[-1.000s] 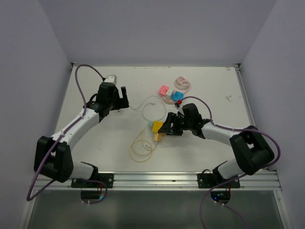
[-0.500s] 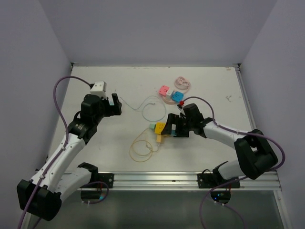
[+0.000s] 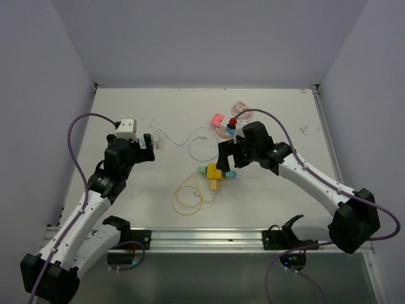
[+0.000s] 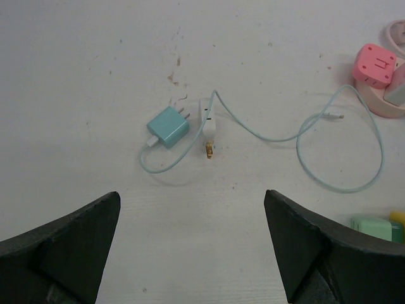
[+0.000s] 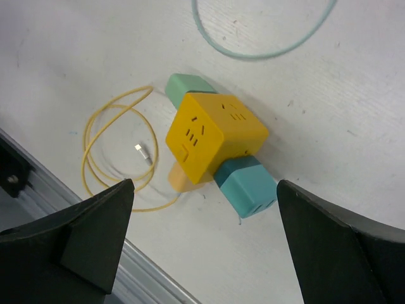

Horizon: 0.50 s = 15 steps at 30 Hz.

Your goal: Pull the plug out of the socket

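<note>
The yellow cube socket lies mid-table, also in the right wrist view. Three plugs sit in it: a teal plug, a green plug and a pale yellow plug on a yellow cable. My right gripper hangs open above the socket, touching nothing. My left gripper is open and empty. Ahead of it lie a loose teal charger, prongs bare, and a small white adapter.
A light teal cable runs from the charger toward the table's middle. The yellow cable coils near the front rail. A pink cube and a pink cable coil lie at the back.
My right gripper has lifted up and back from the yellow socket, which now lies free. My left arm has drawn back to the left.
</note>
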Available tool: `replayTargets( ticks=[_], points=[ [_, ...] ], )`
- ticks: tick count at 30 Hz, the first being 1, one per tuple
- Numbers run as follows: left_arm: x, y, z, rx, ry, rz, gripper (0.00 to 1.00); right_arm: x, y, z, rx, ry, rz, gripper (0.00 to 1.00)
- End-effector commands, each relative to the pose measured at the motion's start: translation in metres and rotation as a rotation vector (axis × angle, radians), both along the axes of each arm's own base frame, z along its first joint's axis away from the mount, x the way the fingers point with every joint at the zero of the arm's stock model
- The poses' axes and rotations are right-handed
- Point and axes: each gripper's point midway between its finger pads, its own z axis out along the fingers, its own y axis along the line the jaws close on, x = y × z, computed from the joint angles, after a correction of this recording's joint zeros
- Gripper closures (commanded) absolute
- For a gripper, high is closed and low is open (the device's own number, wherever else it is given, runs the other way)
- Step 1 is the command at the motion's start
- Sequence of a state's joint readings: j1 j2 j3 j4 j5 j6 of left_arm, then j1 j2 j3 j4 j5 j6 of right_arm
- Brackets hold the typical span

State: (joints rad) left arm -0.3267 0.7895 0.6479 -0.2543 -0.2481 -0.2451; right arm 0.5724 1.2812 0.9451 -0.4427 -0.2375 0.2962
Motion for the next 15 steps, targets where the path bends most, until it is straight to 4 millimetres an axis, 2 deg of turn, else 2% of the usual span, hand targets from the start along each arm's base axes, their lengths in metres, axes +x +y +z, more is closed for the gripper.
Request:
replayTargets(
  ticks=[1,2,5,7,8,9,15],
  points=[
    [0.01,0.008,0.014,0.018,-0.063,0.043,0.0,-0.002,0.003,0.016,-0.181,-0.173,0.156,0.01],
    [0.01,0.01,0.014,0.022,-0.062,0.05,0.01,0.002,0.005,0.024,-0.212,-0.214,0.168,0.01],
    [0.009,0.018,0.015,0.034,-0.071,0.094,0.01,0.011,0.011,0.027,-0.309,-0.29,0.244,0.01],
    [0.008,0.024,0.014,0.044,-0.07,0.125,0.01,0.009,0.015,0.018,-0.375,-0.297,0.319,0.01],
    [0.008,0.025,0.013,0.046,-0.067,0.131,0.01,0.016,0.011,0.019,-0.44,-0.336,0.341,0.01],
    [0.008,0.025,0.013,0.044,-0.066,0.137,0.01,0.014,0.008,0.011,-0.485,-0.322,0.372,0.01],
    [0.009,0.029,0.01,0.051,-0.053,0.16,0.02,0.009,0.007,-0.002,-0.643,-0.317,0.561,0.01]
  ],
)
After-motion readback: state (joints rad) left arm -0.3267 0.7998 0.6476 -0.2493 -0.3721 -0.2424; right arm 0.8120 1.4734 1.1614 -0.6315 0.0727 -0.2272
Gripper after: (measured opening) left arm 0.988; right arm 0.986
